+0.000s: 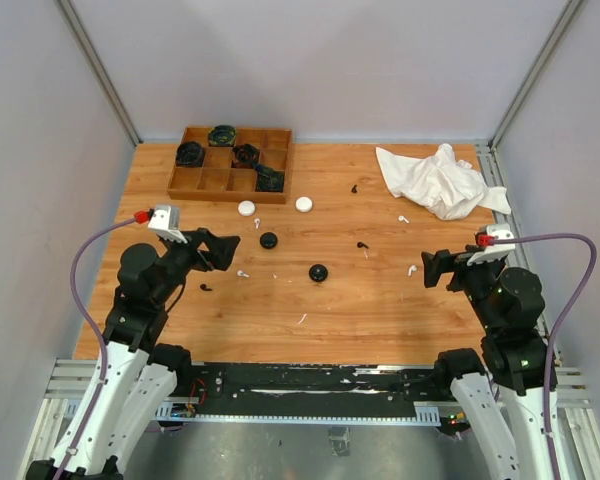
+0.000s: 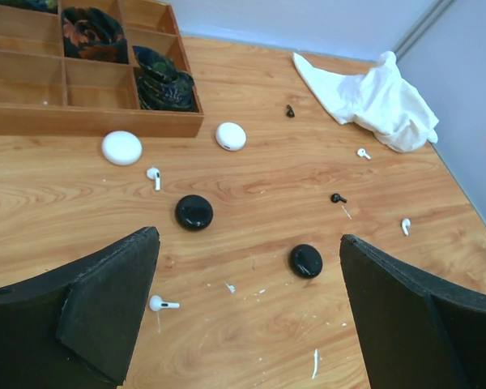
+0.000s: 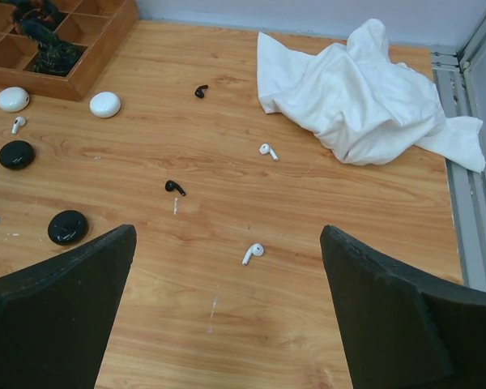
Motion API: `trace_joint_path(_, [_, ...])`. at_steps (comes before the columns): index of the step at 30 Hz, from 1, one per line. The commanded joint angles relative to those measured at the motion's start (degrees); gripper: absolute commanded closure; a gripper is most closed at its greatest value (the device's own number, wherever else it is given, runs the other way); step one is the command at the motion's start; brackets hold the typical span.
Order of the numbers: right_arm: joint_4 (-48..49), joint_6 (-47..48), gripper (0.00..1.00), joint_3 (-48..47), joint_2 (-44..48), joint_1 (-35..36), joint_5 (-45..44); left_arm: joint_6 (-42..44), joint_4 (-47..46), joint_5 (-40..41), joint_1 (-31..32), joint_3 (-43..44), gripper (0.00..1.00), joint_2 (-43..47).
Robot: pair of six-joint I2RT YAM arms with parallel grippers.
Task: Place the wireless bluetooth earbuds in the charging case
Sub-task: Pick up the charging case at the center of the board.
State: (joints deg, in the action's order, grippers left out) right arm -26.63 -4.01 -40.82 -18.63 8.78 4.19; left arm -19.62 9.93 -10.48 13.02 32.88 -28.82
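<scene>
Tiny stemmed earbuds lie scattered on the wooden table. A white earbud (image 2: 162,305) lies just inside my left gripper's left finger, and another white earbud (image 3: 253,252) lies on the table between my right gripper's fingers. A black earbud (image 3: 174,187) rests farther ahead. Round charging cases sit mid-table, all closed: two white cases (image 1: 246,208) (image 1: 304,204) and two black cases (image 1: 269,240) (image 1: 319,272). My left gripper (image 1: 230,250) (image 2: 247,239) and right gripper (image 1: 430,268) (image 3: 227,231) hover above the table, both open and holding nothing.
A wooden compartment tray (image 1: 225,196) with dark objects in several cells stands at the back left. A crumpled white cloth (image 1: 435,180) lies at the back right. More earbuds lie near the cloth (image 1: 403,219) and the tray (image 1: 257,224). Grey walls surround the table.
</scene>
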Motion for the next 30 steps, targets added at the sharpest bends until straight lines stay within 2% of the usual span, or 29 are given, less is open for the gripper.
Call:
trace_joint_path(1, [1.9,-0.1,0.01,0.3,-0.4,1.1,2.2,-1.8,-1.9,-2.8,0.6,0.6,0.01,-0.6])
trace_joint_path(9, [-0.9,-0.9,0.01,-1.6,-3.7,1.1,2.8,-7.4,-1.0,-3.7,0.6,-0.5,0.01,-3.8])
trace_joint_path(16, [-1.0,-3.0,0.01,-2.2,-9.5,1.1,8.4,-11.2,-0.1,-6.7,2.1,-1.0,0.01,-11.9])
trace_joint_path(22, [-1.9,-4.0,0.01,-3.5,-17.4,1.1,12.8,-10.8,0.6,1.0,11.0,1.2,0.01,-18.9])
trace_joint_path(30, [2.1,-6.4,0.01,0.5,-21.0,2.3,13.3,-9.1,-1.1,12.4,24.1,5.9,0.01,-31.8])
